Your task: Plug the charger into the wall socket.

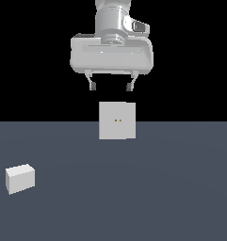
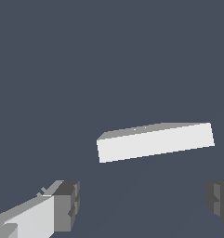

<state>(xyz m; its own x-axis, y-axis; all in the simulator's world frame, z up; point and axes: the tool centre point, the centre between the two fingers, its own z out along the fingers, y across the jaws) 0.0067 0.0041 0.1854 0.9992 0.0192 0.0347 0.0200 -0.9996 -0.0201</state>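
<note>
The charger (image 1: 20, 178) is a small white-grey block lying on the floor at the exterior view's left, near the front. The wall socket (image 1: 117, 120) is a light-grey square plate standing upright in the middle, with two tiny yellowish dots at its centre. My gripper (image 1: 110, 86) hangs a little above the socket, open, with nothing between its fingers. In the wrist view the socket (image 2: 155, 142) shows edge-on as a long pale slab, and my two fingertips (image 2: 67, 206) frame it from either side. The charger is out of the wrist view.
A flat dark blue-grey floor (image 1: 171, 188) spreads under everything. Behind it the background is black.
</note>
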